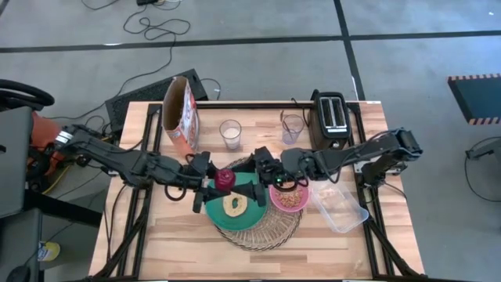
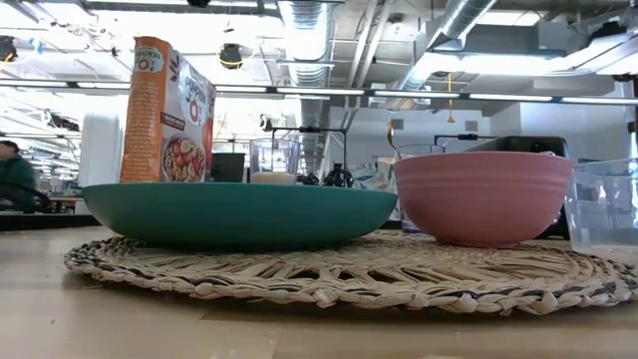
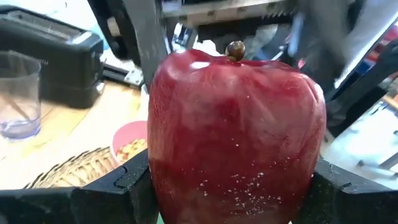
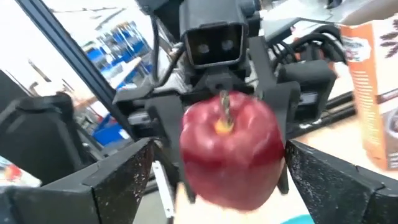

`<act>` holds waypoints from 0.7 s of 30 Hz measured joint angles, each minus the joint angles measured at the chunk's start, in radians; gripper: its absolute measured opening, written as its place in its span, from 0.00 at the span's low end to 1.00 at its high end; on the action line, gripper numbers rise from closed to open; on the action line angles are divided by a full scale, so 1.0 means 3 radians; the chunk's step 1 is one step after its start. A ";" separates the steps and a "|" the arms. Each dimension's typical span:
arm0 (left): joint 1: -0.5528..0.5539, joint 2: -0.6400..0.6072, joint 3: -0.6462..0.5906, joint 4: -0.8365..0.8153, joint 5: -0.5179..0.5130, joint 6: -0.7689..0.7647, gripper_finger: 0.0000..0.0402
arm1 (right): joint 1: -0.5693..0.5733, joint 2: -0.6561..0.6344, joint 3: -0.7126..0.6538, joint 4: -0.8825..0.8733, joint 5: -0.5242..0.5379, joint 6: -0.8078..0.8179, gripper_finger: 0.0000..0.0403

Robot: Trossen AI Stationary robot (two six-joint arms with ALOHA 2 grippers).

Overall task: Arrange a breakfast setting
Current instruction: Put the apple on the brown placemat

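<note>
A red apple [image 1: 225, 178] hangs in the air over the far edge of the teal plate [image 1: 249, 217], between my two grippers. My left gripper [image 1: 213, 185] comes from the table's left and is shut on it. My right gripper [image 1: 249, 172] comes from the right and is open, with its fingers [image 4: 124, 171] on either side of the apple [image 4: 229, 149]; I see no touch. A bagel [image 1: 235, 205] lies on the plate. The plate and the pink bowl [image 1: 288, 198] of cereal rest on the round straw mat [image 1: 270, 231]. My left gripper pinches the apple's two opposite sides [image 3: 163, 163] between its two fingers [image 3: 118, 190]. The fingers come about level from the table's left. The apple is lifted clear of the plate, roughly upright, its stem [image 3: 235, 48] pointing up.
The orange-white cereal box [image 1: 180, 113] stands at the far left. Two clear glasses [image 1: 230, 133] [image 1: 292, 127] stand at the far middle, the black toaster [image 1: 332, 113] at the far right, and a clear plastic tub [image 1: 338, 205] to the right of the bowl.
</note>
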 joint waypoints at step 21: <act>0.0157 0.0091 -0.0005 -0.0019 0.0128 0.0003 0.60 | -0.0149 0.0155 0.0004 -0.0136 -0.0019 -0.0079 0.96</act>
